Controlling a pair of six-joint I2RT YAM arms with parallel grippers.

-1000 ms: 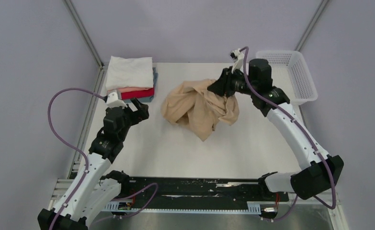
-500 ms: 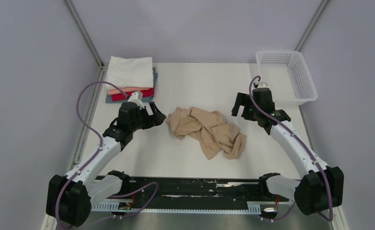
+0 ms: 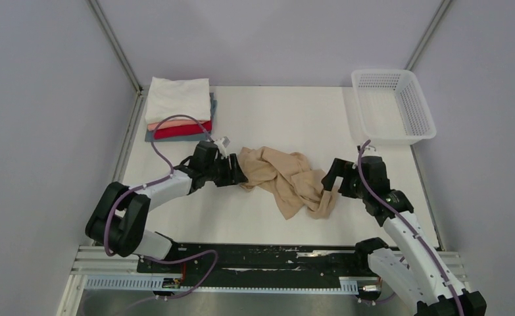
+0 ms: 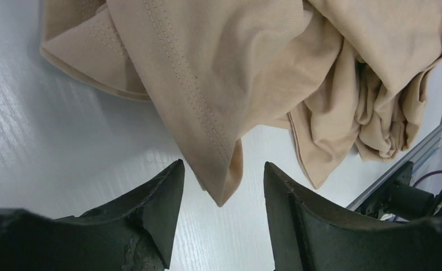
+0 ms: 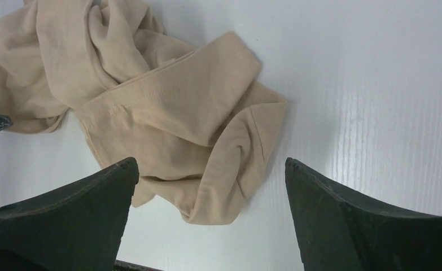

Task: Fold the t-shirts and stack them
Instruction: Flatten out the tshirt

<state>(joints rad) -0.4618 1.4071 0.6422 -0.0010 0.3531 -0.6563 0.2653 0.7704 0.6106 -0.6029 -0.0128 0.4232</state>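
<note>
The left arm [image 3: 169, 187] lies stretched low over the desk [image 3: 281, 118], reaching from its base towards the middle, and its left fingers [image 4: 159, 197] stand parted at the left edge of the tan t-shirt [image 3: 284, 178]. The left wrist view shows a stitched hem corner of the shirt pointing into the gap between them, with neither finger pressing on it. The right arm [image 3: 406, 227] is bent at the elbow with its wrist dropped close to the desk, and its right fingers [image 5: 83, 214] are spread wide and hold nothing, with the shirt's lower right folds lying just ahead of them. The tan t-shirt sits crumpled near the middle of the desk, between the two arms. The stack of folded t-shirts [image 3: 179, 108], white on top with red and blue-grey beneath, sits at the far left corner, and the white basket [image 3: 425, 112] at the far right corner. A second ago the right arm held the shirt bunched and lifted towards the far side, while the left arm waited near the stack. Half a second ago the shirt already lay where it lies now, with both arms standing back from it. Since then both have come down and closed in on its two ends.
</note>
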